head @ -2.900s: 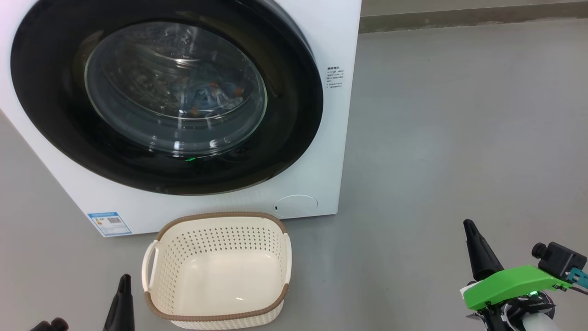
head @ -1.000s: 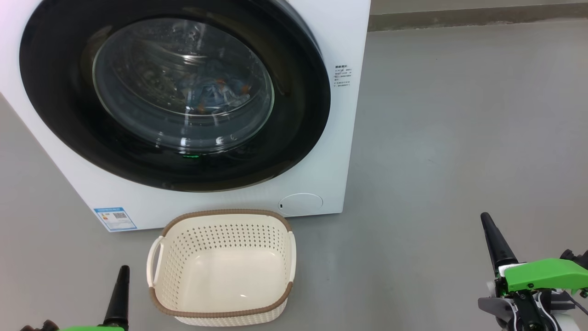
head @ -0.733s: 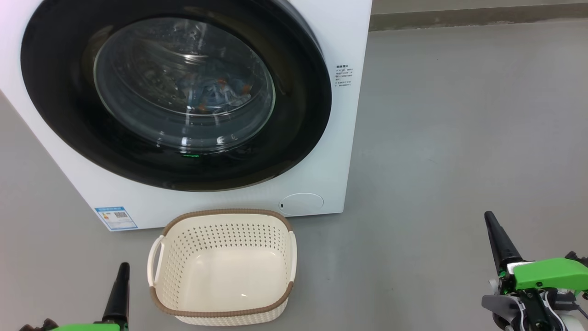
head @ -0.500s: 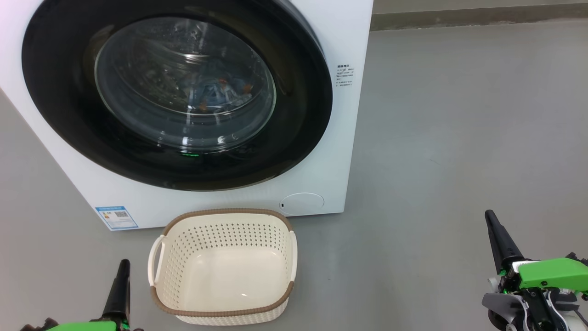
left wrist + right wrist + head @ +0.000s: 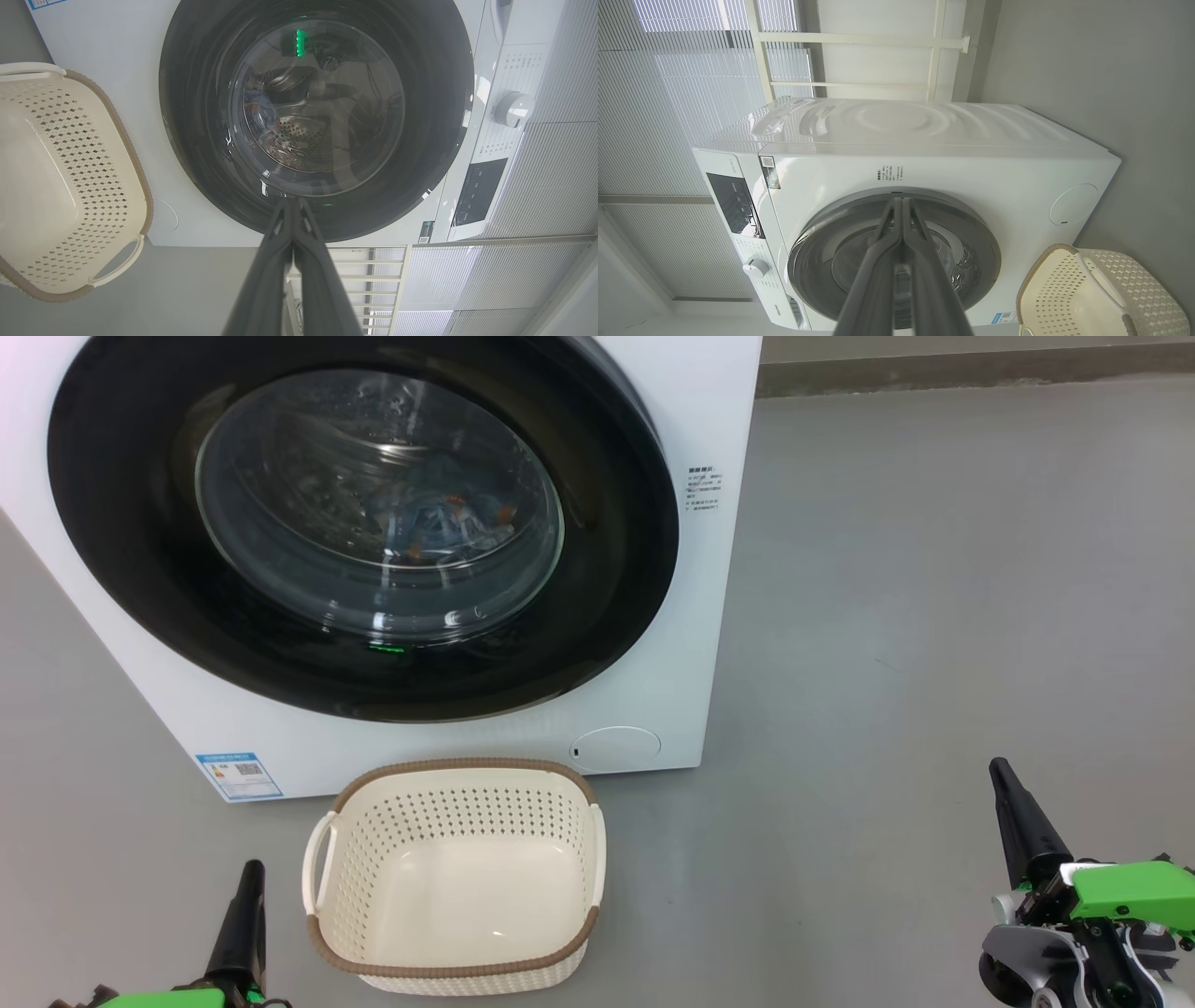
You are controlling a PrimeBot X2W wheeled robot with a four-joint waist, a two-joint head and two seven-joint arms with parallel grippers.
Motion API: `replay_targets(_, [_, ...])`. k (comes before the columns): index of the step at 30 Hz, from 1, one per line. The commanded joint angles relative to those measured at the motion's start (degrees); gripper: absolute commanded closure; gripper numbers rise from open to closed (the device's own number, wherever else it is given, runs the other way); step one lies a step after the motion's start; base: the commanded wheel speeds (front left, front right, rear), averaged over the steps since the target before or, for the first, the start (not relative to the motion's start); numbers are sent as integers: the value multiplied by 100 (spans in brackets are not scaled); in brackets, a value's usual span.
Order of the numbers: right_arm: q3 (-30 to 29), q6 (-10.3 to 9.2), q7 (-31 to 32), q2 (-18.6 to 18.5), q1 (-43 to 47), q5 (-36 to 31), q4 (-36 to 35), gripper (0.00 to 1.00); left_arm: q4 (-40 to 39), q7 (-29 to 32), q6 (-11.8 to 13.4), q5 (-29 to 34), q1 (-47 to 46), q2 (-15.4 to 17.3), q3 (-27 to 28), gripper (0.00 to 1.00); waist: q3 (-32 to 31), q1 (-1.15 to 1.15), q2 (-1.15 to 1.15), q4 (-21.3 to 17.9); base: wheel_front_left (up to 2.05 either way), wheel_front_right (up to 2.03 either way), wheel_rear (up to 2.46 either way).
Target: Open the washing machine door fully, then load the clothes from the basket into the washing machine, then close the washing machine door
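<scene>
Evidently the clothes [image 5: 439, 523] lie inside the washing machine [image 5: 714, 616], not the basket [image 5: 448, 812].

I see a black washing machine door [image 5: 131, 569], white washing machine [image 5: 714, 635], cream perforated brown-rimmed basket [image 5: 467, 768], blue-orange clothes [image 5: 443, 523].

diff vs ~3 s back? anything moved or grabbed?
Mostly camera: the head view panned, sliding the whole scene slightly right. The left gripper and right gripper crept a little up the view, and the right wrist rolled. Nothing taken or released; both jaws shut, empty. Unchanged: washing machine door closed, clothes behind its glass, basket empty before the washing machine.
</scene>
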Motion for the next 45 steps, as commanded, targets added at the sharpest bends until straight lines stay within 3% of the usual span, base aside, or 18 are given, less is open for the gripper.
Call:
replay_targets(1, [101, 2, 24, -48, -15, 10, -177, 100, -113, 42, -38, -41, -279, 40, 192, 100, 0, 0, 0, 0, 0, 0, 0])
replay_targets(45, [101, 2, 24, -48, -15, 10, -177, 100, -115, 42, -38, -41, -278, 40, 192, 100, 0, 0, 0, 0, 0, 0, 0])
